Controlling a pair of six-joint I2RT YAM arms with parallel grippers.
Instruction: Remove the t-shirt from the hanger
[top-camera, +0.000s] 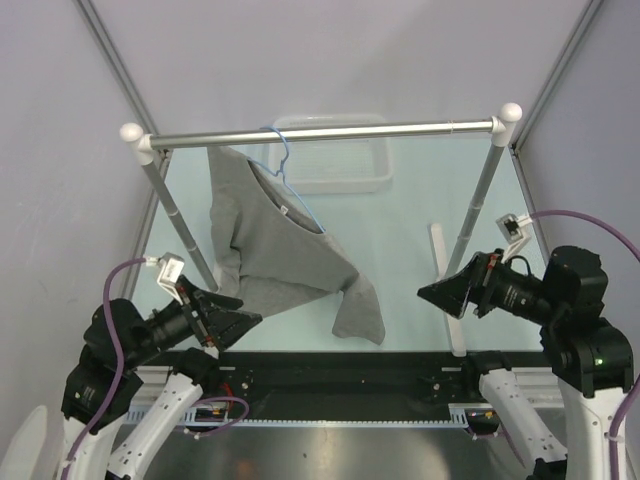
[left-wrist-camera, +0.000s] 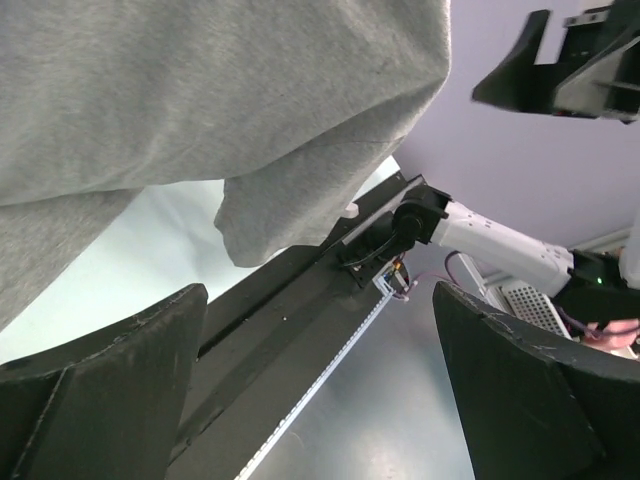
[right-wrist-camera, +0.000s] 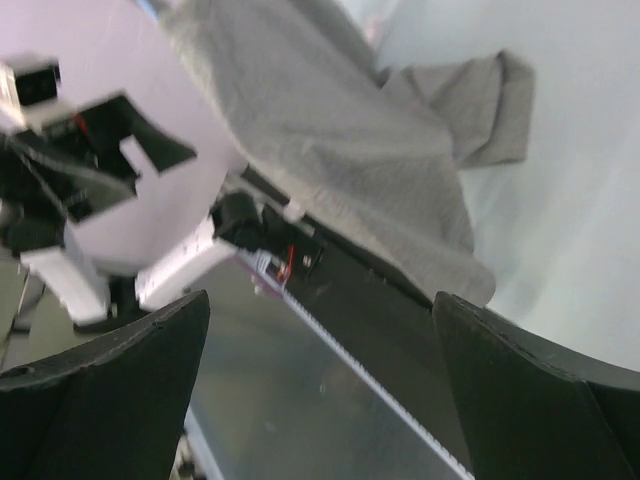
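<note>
Both claws stand apart and hold nothing. Your left claw (top-camera: 238, 312) sits just beside the low hem of the grey t-shirt (top-camera: 270, 240). Your right claw (top-camera: 432, 292) faces it from the far side, well apart from the cloth.

The t-shirt hangs lopsided on the light-blue wire hanger (top-camera: 300, 200), whose hook is over the silver rail (top-camera: 330, 130) left of centre. One sleeve trails low towards the table (top-camera: 410, 220); I can't tell whether it touches.

**What to watch for:**
- **Hook coming off the rail.** If you pull the hem straight down or towards you, the whole load goes onto that thin hook. It could slide along the rail or lift off, and then shirt and hanger come down together, not separated.
- **Collar snagging.** The wire runs along the neckline. If you drag sideways with nothing steadying the hanger, the collar is likely to catch on the wire's shoulder.
- **Shallow pinch.** The fabric is limp, so a grip on a single fold at the edge may slip out as soon as there's tension.
- **Arm clash.** The claws point at each other, so closing both on the same patch risks a collision.
- **Rack shifting.** A hard tug may rock or shift the rail's posts.
</note>
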